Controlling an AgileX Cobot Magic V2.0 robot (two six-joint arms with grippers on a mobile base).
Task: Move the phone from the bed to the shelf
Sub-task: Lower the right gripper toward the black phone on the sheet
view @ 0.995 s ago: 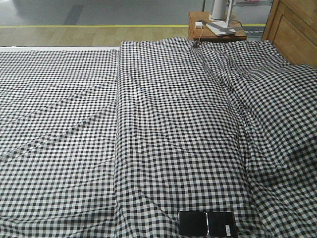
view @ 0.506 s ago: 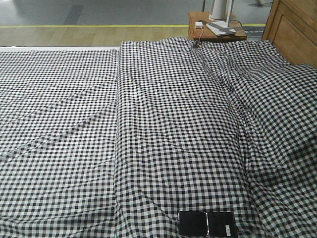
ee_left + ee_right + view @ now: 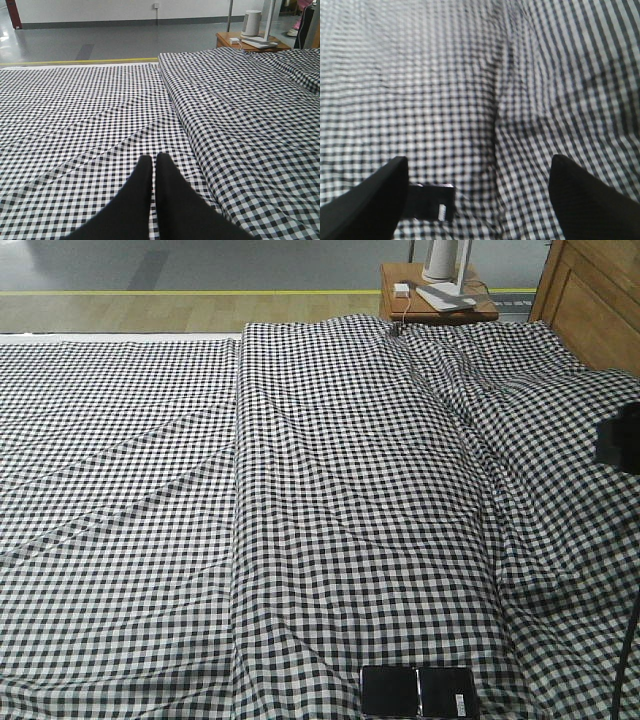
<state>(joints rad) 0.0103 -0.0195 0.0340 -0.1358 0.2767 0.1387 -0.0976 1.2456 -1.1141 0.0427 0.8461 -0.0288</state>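
"Bed [image 3: 300, 490] first — what covers it?"
"Black-and-white gingham, rumpled, filling the front view. A brown headboard [image 3: 590, 300] stands at the far right, with a small nightstand [image 3: 435, 302] beside it."
"Grippers?"
"Left gripper [image 3: 153, 167] hangs low over the checks, fingers pressed together. Right gripper [image 3: 479, 162] is spread wide above the fabric."
"And the phone [image 3: 418, 692]?"
"Flat on the bed at its near edge — in the right wrist view one finger [image 3: 375, 200] partly hides it. Its white sticker [image 3: 460, 704] sits toward the right end."
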